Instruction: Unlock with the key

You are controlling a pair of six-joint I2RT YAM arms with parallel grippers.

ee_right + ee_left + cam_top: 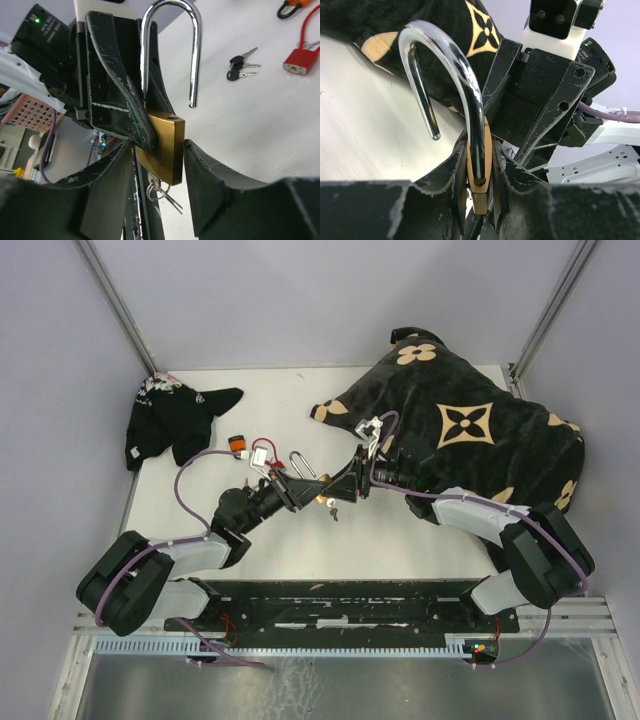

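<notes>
Left claw (479, 156) grips brass padlock (167, 145); shackle (445, 50) open

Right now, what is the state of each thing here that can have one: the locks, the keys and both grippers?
Brass padlock with long steel shackle: unlocked, shackle end free of the body.
Key bunch: hanging from its underside.
Left gripper: shut on the brass body.
Right gripper: open, jaws either side of the padlock.
Red cable padlock: lying on the table, lock state unclear.
Black-headed spare keys: loose on the table.
</notes>
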